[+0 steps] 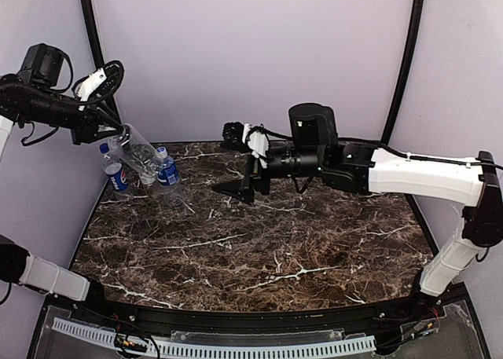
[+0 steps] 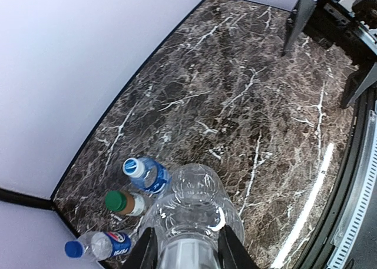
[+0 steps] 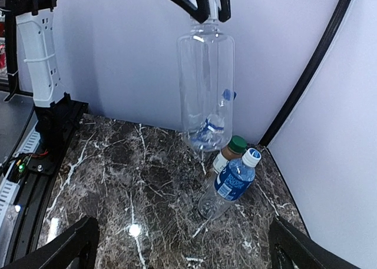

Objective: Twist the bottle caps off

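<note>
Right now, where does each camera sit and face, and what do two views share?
Top external: high behind, overlooking the table; both arms show.
Left wrist: raised, looking down the clear bottle the left hand grips.
Right wrist: low, facing the corner bottles; open right hand below.
Both wrists see that bottle.

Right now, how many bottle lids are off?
None looks off yet. The left tool holds the clear bottle up by its top, its cap showing between the fingers; the right tool is open. The white cap, green cap and blue cap are on.
</note>
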{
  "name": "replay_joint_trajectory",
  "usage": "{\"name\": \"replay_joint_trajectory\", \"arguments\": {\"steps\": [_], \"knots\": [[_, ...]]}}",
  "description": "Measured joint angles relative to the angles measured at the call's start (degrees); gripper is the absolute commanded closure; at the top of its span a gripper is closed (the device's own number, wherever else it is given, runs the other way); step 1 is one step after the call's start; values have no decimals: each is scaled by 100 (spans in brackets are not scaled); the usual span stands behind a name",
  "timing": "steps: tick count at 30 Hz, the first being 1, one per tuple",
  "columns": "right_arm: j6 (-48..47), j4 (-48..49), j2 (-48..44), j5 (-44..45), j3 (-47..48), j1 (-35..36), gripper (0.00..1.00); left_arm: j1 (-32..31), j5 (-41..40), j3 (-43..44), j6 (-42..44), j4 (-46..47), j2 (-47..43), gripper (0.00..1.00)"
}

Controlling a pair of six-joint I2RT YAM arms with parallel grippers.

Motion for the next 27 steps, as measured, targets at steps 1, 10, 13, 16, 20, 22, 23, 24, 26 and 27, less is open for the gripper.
{"name": "replay_joint_trajectory", "arguments": {"steps": [1, 10, 13, 16, 20, 22, 23, 24, 26, 27], "knots": [[74, 55, 151, 35, 166, 24, 1, -236, 7, 105, -46, -15, 164, 99], [354, 413, 1261, -26, 1373, 52, 1, -1491, 238, 647, -293, -57, 957, 99], [391, 407, 1521, -205, 1572, 52, 1, -1705, 293, 817, -297, -94, 1211, 99], [439, 374, 1797, -400, 1784, 52, 1, -1738, 372, 1023, -295, -87, 1381, 99], [586, 393, 2122, -595, 2037, 42, 8, -1738, 490, 1182, -291, -98, 1357, 99], [719, 428, 2201, -691, 2050, 13, 17, -1738, 522, 1204, -291, -116, 1307, 99], [730, 446, 2221, -726, 2050, 9, 21, -1738, 538, 1207, -291, -127, 1285, 99], [798, 474, 2238, -741, 2050, 7, 24, -1738, 551, 1204, -295, -133, 1270, 99], [859, 507, 2247, -750, 2050, 7, 31, -1738, 588, 1209, -293, -138, 1248, 99], [887, 538, 2247, -743, 2048, -4, 35, -1738, 601, 1211, -295, -136, 1244, 91]]}}
